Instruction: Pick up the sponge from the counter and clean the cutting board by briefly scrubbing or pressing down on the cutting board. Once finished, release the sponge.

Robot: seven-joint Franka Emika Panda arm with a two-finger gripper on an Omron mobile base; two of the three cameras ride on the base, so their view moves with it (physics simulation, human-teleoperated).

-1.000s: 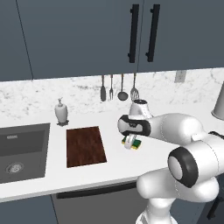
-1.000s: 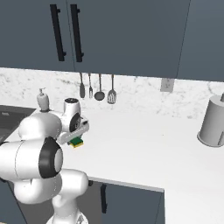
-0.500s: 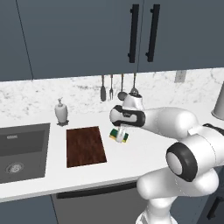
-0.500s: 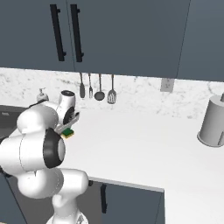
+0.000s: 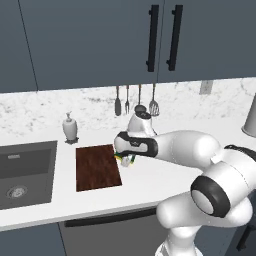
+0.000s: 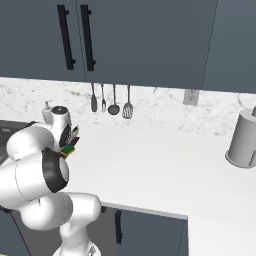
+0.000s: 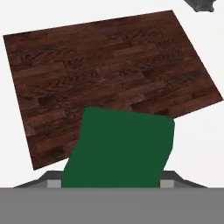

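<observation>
since a second ago the arm has swung left along the worktop (image 5: 150,180), carrying the sponge (image 5: 124,159) from a spot well right of the cutting board (image 5: 97,167) to the board's right edge. in the left base view the fingers (image 5: 126,160) hang at that edge, closed on the sponge, whose yellow body and a strip of green show under the dark wrist. from this side i cannot tell whether the sponge touches the wood.

in the right base view the sponge (image 6: 68,150) sits pinched in the fingers (image 6: 68,149) just beside the arm's big white elbow.

in the hand view the sponge's dark green face (image 7: 120,148) lies in front of the board (image 7: 105,65), covering part of its lower middle; the reddish-brown wood grain spreads beyond it on three sides, with white worktop (image 7: 205,144) around.

a soap dispenser (image 5: 70,128) stands behind the board near the backsplash, the dark sink (image 5: 25,172) lies to the board's left, and four utensils (image 5: 135,100) hang on the wall behind the arm. a grey canister (image 6: 243,139) stands far right on the worktop.
</observation>
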